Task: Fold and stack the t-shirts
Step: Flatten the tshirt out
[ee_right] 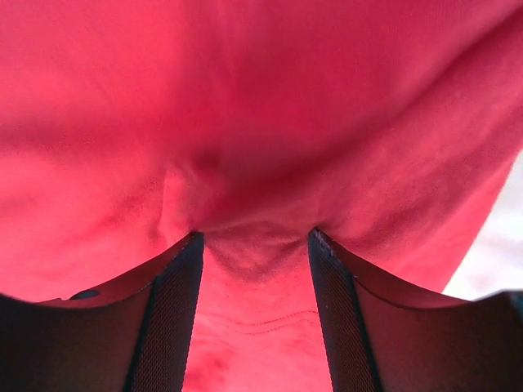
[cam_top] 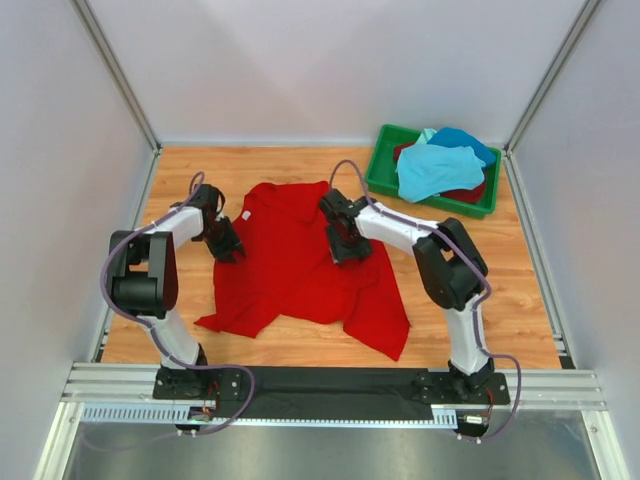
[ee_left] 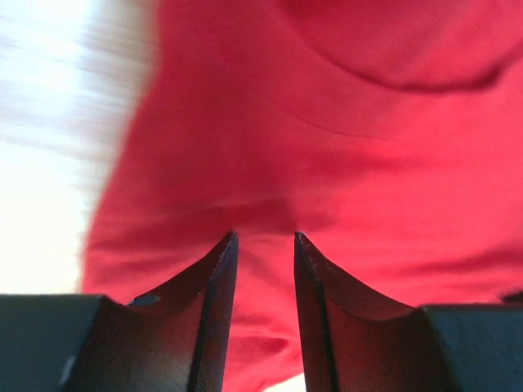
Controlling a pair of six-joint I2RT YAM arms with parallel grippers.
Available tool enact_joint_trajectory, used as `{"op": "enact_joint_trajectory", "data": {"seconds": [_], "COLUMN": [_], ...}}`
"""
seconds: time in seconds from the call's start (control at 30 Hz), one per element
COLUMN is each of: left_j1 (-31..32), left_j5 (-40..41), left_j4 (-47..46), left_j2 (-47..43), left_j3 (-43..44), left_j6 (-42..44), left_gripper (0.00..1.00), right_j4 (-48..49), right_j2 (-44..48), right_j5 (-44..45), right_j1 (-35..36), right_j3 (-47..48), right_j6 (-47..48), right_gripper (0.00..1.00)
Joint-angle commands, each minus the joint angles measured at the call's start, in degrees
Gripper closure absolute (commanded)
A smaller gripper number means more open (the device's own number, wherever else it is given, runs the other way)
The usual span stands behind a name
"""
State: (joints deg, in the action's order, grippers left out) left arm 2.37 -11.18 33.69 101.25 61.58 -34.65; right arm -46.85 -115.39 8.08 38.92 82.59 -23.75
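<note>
A bright red t-shirt (cam_top: pixel 290 265) lies spread and rumpled on the wooden table. My left gripper (cam_top: pixel 228 250) is down on its left edge, near a sleeve. In the left wrist view that gripper (ee_left: pixel 265 237) has its jaws apart, with red cloth (ee_left: pixel 327 147) under and between the fingertips. My right gripper (cam_top: pixel 346 250) presses on the shirt's right side. In the right wrist view its jaws (ee_right: pixel 255 235) stand wide, tips dug into the cloth (ee_right: pixel 245 122), and a small pucker sits between them. A light turquoise t-shirt (cam_top: pixel 435 168), a blue one (cam_top: pixel 465 140) and a dark red one (cam_top: pixel 468 193) lie in the bin.
A green plastic bin (cam_top: pixel 378 172) stands at the table's back right corner. Grey walls with metal frame posts enclose the table on three sides. Bare wood (cam_top: pixel 500 290) shows to the right of the red shirt and in a narrow strip on its left.
</note>
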Motion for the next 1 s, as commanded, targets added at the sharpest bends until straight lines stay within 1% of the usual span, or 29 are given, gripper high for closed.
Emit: {"op": "enact_joint_trajectory", "data": {"seconds": [0.0,0.03,0.07,0.1,0.17,0.2,0.27,0.33,0.37,0.4,0.43,0.47,0.5,0.53,0.57,0.6,0.63,0.67,0.7,0.8,0.87,0.9,0.97], "left_j1": [-2.02,-2.02,-1.85,-1.67,-0.88,-0.88,-0.88,-0.88,-0.88,-0.88,-0.88,-0.88,-0.88,-0.88,-0.88,-0.88,-0.88,-0.88,-0.88,-0.88,-0.88,-0.88,-0.88], "left_j5": [7.55,9.14,11.07,13.44,16.0,16.45,16.37,15.14,14.09,11.56,9.62,6.73,5.74,5.3,4.42,4.15,3.89,3.36,3.01,1.51,0.81,0.55,0.46], "left_j4": [1.54,2.86,4.52,6.63,7.79,9.18,10.51,13.14,13.85,14.47,14.82,15.17,15.35,15.7,15.96,15.97,15.88,15.96,16.84,17.64,17.2,16.67,16.76], "left_j2": [-1.58,-2.28,-3.07,-6.21,-10.53,-14.73,-18.35,-21.61,-22.58,-24.33,-25.22,-26.27,-28.37,-29.43,-30.92,-31.37,-31.55,-31.29,-30.07,-27.34,-26.55,-26.28,-26.28], "left_j3": [2.14,2.92,4.5,4.69,3.64,3.2,1.45,1.0,0.65,-0.49,-1.11,-2.59,-3.65,-4.44,-5.76,-6.29,-6.73,-7.09,-7.09,-8.23,-9.72,-9.9,-10.08], "left_j6": [-4.11,-3.58,-2.71,-1.31,0.54,1.34,3.97,7.65,8.72,9.6,10.3,11.09,11.01,10.75,10.4,10.4,10.4,10.4,10.57,9.88,9.08,8.56,7.94], "left_gripper": [0.58,0.58,0.58,0.57,0.54,0.52,0.5,0.5,0.51,0.51,0.52,0.53,0.55,0.56,0.57,0.58,0.59,0.59,0.6,0.61,0.59,0.58,0.58], "right_j4": [3.44,1.61,0.54,-0.51,-4.46,-8.05,-10.97,-14.31,-14.58,-14.5,-13.19,-12.13,-11.08,-9.59,-8.62,-7.13,-6.77,-6.33,-5.19,-0.72,1.4,2.63,3.6], "right_j2": [-11.3,-13.35,-15.37,-18.69,-21.27,-22.84,-22.69,-19.44,-17.43,-12.54,-9.62,-6.54,-0.68,2.16,4.97,9.7,11.92,13.86,17.19,22.73,24.77,26.0,27.49], "right_j5": [7.47,9.48,10.02,10.9,11.26,11.43,10.65,8.54,7.4,6.52,4.43,3.36,2.83,1.87,0.9,-0.68,-1.04,-1.57,-3.31,-7.28,-7.2,-9.2,-9.22], "right_j1": [-0.86,-1.21,-1.56,-2.17,-2.88,-3.06,-3.06,-2.97,-2.97,-2.97,-2.97,-2.97,-2.88,-2.97,-2.97,-2.97,-2.88,-2.97,-2.97,-2.97,-2.97,-2.97,-2.97], "right_j3": [10.29,13.88,20.62,24.6,31.29,37.58,40.89,40.12,38.19,35.65,28.4,24.76,20.46,13.9,10.09,7.18,4.54,-0.79,-3.11,-13.3,-17.44,-20.42,-22.72], "right_j6": [7.29,8.53,9.93,11.78,12.58,12.15,11.62,9.25,8.55,7.85,6.71,6.26,5.82,5.3,4.42,3.98,3.54,1.97,1.34,-2.0,-4.1,-5.77,-7.53], "right_gripper": [0.43,0.43,0.43,0.42,0.4,0.39,0.34,0.31,0.29,0.28,0.27,0.26,0.26,0.25,0.25,0.25,0.25,0.27,0.27,0.28,0.3,0.31,0.35]}}
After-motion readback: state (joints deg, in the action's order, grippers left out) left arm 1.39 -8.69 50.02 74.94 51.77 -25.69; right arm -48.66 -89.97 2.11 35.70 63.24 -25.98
